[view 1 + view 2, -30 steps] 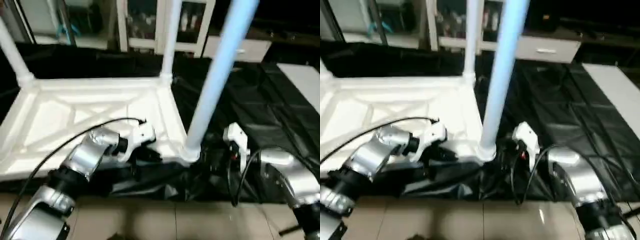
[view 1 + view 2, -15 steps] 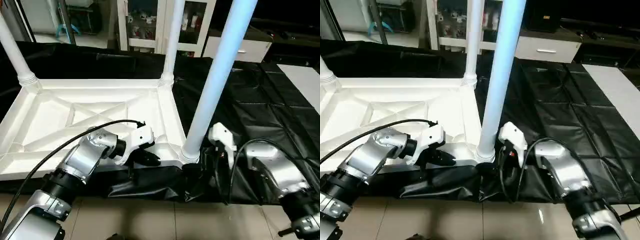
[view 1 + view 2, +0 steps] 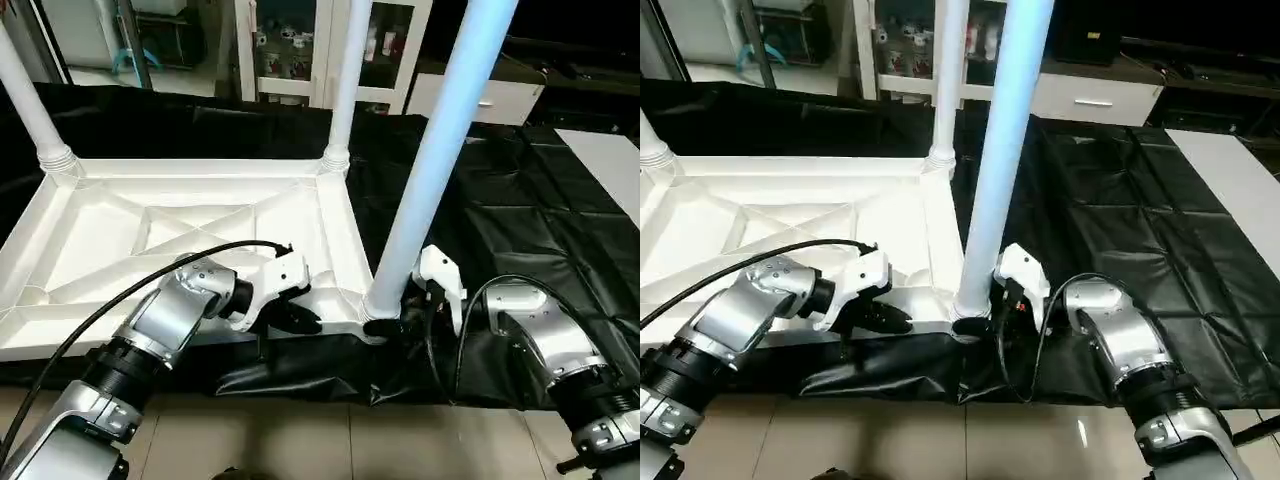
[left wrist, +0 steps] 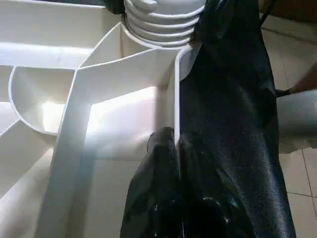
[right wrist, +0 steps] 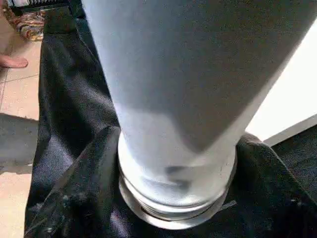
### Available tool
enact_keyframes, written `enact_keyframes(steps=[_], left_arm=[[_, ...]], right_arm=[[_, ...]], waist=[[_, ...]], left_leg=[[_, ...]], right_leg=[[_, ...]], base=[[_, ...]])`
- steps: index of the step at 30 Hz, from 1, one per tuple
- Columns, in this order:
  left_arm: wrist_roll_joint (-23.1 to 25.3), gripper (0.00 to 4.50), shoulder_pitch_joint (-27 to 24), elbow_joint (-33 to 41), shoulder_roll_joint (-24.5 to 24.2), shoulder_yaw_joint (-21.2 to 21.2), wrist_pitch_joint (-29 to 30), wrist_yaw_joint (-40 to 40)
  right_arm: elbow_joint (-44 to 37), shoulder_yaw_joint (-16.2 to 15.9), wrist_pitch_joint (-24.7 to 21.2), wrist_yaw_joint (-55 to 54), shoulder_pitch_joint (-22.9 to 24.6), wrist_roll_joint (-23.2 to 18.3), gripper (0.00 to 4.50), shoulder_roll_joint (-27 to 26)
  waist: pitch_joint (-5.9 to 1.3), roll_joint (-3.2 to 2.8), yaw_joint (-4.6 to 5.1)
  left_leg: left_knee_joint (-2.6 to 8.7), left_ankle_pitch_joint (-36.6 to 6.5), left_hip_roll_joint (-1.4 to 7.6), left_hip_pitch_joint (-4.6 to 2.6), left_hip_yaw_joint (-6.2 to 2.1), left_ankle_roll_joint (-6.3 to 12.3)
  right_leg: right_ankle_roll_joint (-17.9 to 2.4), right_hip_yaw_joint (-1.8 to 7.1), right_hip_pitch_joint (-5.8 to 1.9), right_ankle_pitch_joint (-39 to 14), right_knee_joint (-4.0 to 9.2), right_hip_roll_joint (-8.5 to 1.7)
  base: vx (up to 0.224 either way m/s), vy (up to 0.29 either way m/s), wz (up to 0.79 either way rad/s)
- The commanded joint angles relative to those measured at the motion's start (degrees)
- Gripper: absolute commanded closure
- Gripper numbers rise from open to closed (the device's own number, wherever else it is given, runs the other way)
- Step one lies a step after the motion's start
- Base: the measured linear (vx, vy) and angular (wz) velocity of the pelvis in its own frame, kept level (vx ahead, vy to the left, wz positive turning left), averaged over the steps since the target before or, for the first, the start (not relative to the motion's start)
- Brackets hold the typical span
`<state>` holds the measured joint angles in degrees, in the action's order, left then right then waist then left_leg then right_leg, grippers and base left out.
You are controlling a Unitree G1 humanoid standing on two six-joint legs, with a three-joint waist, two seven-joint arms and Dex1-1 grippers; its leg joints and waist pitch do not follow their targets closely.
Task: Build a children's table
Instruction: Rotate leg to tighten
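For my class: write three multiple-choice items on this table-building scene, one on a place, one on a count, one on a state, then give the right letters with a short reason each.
1. Where is the left gripper?
A) at the near rim of the table top
B) on the white cabinet
C) on the floor

2. How many legs stand upright in the table top?
A) one
B) three
C) five

3. How do the right gripper's fingers stand?
A) one on each side of the near leg's base
B) pinching the black sheet
C) closed in mid air

Key: 1 A, its fingers are pinched on that rim; 2 B, three white tubes rise from corner sockets; 3 A, the right wrist view shows a finger on either side.
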<state>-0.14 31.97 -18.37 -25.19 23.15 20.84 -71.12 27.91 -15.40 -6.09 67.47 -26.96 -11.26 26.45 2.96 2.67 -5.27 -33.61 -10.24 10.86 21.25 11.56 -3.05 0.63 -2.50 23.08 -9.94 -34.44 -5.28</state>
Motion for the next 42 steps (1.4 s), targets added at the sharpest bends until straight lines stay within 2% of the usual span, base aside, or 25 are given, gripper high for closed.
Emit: enact_keyframes(steps=[1, 13, 17, 18, 19, 20, 22, 23, 25, 27, 28, 31, 32, 33, 34, 35, 36, 39, 42], left_arm=[[0.8, 4.5, -1.1, 0.0, 0.5, 3.3, 0.5, -1.7], [1.1, 4.5, -1.3, 0.1, 0.5, 3.8, 0.2, -1.5], [1.3, 4.5, -1.5, 0.1, 0.4, 3.8, 0.0, -1.2], [1.6, 4.5, -1.4, -0.5, 1.0, 3.2, -0.8, 0.5], [1.8, 4.5, -1.3, -0.9, 1.4, 2.9, -1.2, 1.5], [1.9, 4.5, -1.0, -1.7, 2.1, 2.2, -1.5, 3.1], [1.9, 4.5, -0.6, -2.4, 2.9, 1.5, -1.5, 4.7], [1.8, 4.5, -0.2, -3.1, 3.8, 0.8, -1.4, 6.2], [1.6, 4.5, 1.8, -6.5, 7.7, -2.0, -0.7, 12.9], [2.0, 4.5, 3.0, -8.6, 9.6, -3.1, -0.4, 16.8], [2.3, 4.5, 3.9, -9.9, 10.8, -3.7, -0.2, 19.4], [3.4, 4.5, 7.5, -15.8, 15.9, -6.3, 0.3, 30.0], [3.9, 4.5, 8.7, -17.7, 17.4, -7.0, 0.0, 33.6], [4.6, 4.5, 10.0, -19.8, 18.9, -7.7, -0.7, 37.1], [4.6, 4.5, 10.0, -19.8, 18.9, -7.7, -0.7, 37.1], [5.9, 4.5, 12.0, -23.3, 21.3, -8.2, -2.9, 42.3], [6.2, 4.5, 12.7, -24.4, 22.1, -8.3, -3.9, 44.0], [6.4, 4.5, 13.8, -25.8, 23.4, -8.4, -5.7, 45.7], [6.6, 4.5, 14.5, -27.0, 23.8, -8.2, -7.0, 45.6]], right_arm=[[0.6, -0.4, 0.6, 2.1, -0.4, 1.0, 1.7, 0.1], [2.5, -1.5, 3.1, 3.4, -0.4, 2.6, 1.78, 0.0], [3.0, -1.0, 2.9, 2.8, -0.4, 2.2, 1.78, -0.8], [4.8, 0.0, 2.2, -1.2, -0.9, 2.8, 1.78, -2.2], [5.7, 0.4, 1.8, -3.3, -1.1, 3.2, 1.78, -2.8], [6.9, 0.8, 1.2, -6.2, -1.5, 3.9, 1.78, -3.6], [7.7, 1.2, 0.3, -8.7, -1.6, 4.4, 1.78, -4.4], [8.3, 1.6, -0.6, -10.8, -1.6, 4.5, 1.78, -5.3], [9.6, 3.6, -3.8, -18.3, -1.6, 3.7, 1.78, -9.3], [10.5, 4.9, -4.7, -23.0, -2.1, 3.4, 1.78, -11.7], [11.3, 5.8, -5.1, -26.1, -2.4, 3.3, 1.78, -13.1], [16.2, 9.7, -3.5, -41.9, -4.8, 4.2, 1.78, -19.1], [17.8, 11.3, -2.6, -47.0, -5.6, 3.9, 1.78, -21.0], [19.4, 13.7, -1.7, -52.3, -6.5, 2.8, 1.78, -23.3], [19.4, 13.7, -1.7, -52.3, -6.5, 2.8, 1.78, -23.3], [22.0, 17.6, 0.6, -61.4, -8.3, 1.2, 1.78, -27.3], [22.9, 18.7, 1.6, -63.9, -9.0, 0.7, 1.78, -28.7], [24.1, 18.4, 4.2, -65.7, -10.2, 2.0, 1.78, -30.1], [25.2, 18.6, 6.0, -65.6, -11.3, 2.6, 1.78, -30.7]], waist=[[-3.67, -0.18, 0.04], [-3.73, -0.15, -0.02], [-3.7, -0.15, -0.02], [-3.68, -0.16, 0.04], [-3.59, 0.05, 0.2], [-3.48, -0.1, 0.23], [-3.18, -0.11, 0.56], [-3.09, 0.08, 0.74], [-3.01, 0.01, 0.96], [-3.04, -0.02, 1.34], [-3.03, 0.0, 1.74], [-3.25, -0.05, 2.4], [-3.22, -0.05, 2.66], [-3.22, -0.22, 2.69], [-3.21, -0.13, 2.78], [-3.33, -0.28, 2.62], [-3.32, -0.5, 2.76], [-3.41, -0.32, 2.47], [-3.63, -0.16, 2.13]], left_leg=[[4.02, -12.7, 2.44, -1.17, -0.98, 1.39], [3.99, -12.9, 2.44, -1.24, -1.02, 1.44], [3.99, -12.9, 2.44, -1.18, -1.02, 1.6], [4.04, -13.1, 2.48, -1.18, -1.04, 1.4], [4.17, -14.1, 2.45, -1.17, -1.08, 1.07], [4.23, -15.1, 2.46, -1.26, -1.1, 0.75], [4.57, -20.0, 2.43, -1.55, -1.38, -1.23], [4.63, -21.0, 2.37, -1.5, -1.45, -1.59], [4.76, -23.4, 2.37, -1.56, -1.83, -2.53], [4.74, -26.7, 2.26, -1.99, -2.25, -3.72], [4.93, -27.2, 2.22, -1.68, -2.43, -3.91], [4.92, -27.1, 2.07, -1.56, -2.63, -4.15], [4.86, -27.1, 1.95, -1.6, -2.47, -3.95], [4.82, -27.6, 1.93, -1.84, -2.47, -3.99], [4.75, -28.1, 1.86, -2.04, -2.41, -3.86], [4.73, -27.8, 1.85, -2.01, -2.42, -3.34], [4.8, -28.4, 1.88, -2.26, -2.38, -3.38], [5.01, -27.0, 1.93, -1.93, -2.06, -2.68], [5.01, -22.9, 1.85, -1.35, -1.73, -1.27]], right_leg=[[-15.0, 1.9, -2.26, -8.6, 3.19, -2.87], [-15.2, 1.85, -2.33, -8.6, 3.17, -2.84], [-15.2, 1.85, -2.35, -8.9, 3.21, -2.87], [-15.2, 1.88, -2.28, -9.2, 3.25, -2.92], [-14.9, 1.82, -2.26, -10.6, 3.44, -2.87], [-14.7, 1.84, -2.09, -11.9, 3.54, -2.87], [-12.6, 1.79, -1.8, -19.3, 4.26, -2.97], [-12.0, 1.78, -1.75, -21.0, 4.44, -2.95], [-10.3, 1.65, -1.56, -25.1, 4.85, -3.08], [-8.6, 1.4, -1.02, -29.5, 5.42, -3.24], [-7.8, 1.24, -1.17, -30.2, 5.58, -3.22], [-7.5, 1.05, -1.13, -29.8, 5.75, -3.3], [-7.5, 1.08, -0.77, -29.2, 6.01, -3.28], [-7.4, 1.07, -0.61, -29.4, 6.11, -3.23], [-7.3, 0.99, -0.43, -29.7, 6.25, -3.1], [-7.3, 0.93, -0.61, -28.8, 6.38, -3.21], [-7.4, 0.94, -0.26, -27.9, 6.48, -3.08], [-8.0, 1.15, -0.53, -22.6, 6.11, -2.86], [-9.3, 1.53, -1.16, -17.3, 5.37, -2.99]], base=[[0.0, 0.0, 0.0], [0.0, 0.0, 0.0], [0.0, 0.0, 0.0], [0.0, 0.0, 0.0], [0.0, 0.0, 0.0], [0.0, 0.0, 0.0], [0.0, 0.0, 0.0], [0.0, 0.0, 0.0], [-0.026, 0.005, -0.03], [-0.054, 0.012, -0.05], [-0.05, 0.021, -0.08], [0.0, 0.0, 0.0], [-0.053, 0.031, -0.11], [0.0, 0.0, 0.0], [0.0, 0.0, 0.0], [0.0, 0.0, 0.0], [0.0, 0.0, 0.0], [0.0, 0.0, 0.0], [0.0, 0.0, 0.0]])
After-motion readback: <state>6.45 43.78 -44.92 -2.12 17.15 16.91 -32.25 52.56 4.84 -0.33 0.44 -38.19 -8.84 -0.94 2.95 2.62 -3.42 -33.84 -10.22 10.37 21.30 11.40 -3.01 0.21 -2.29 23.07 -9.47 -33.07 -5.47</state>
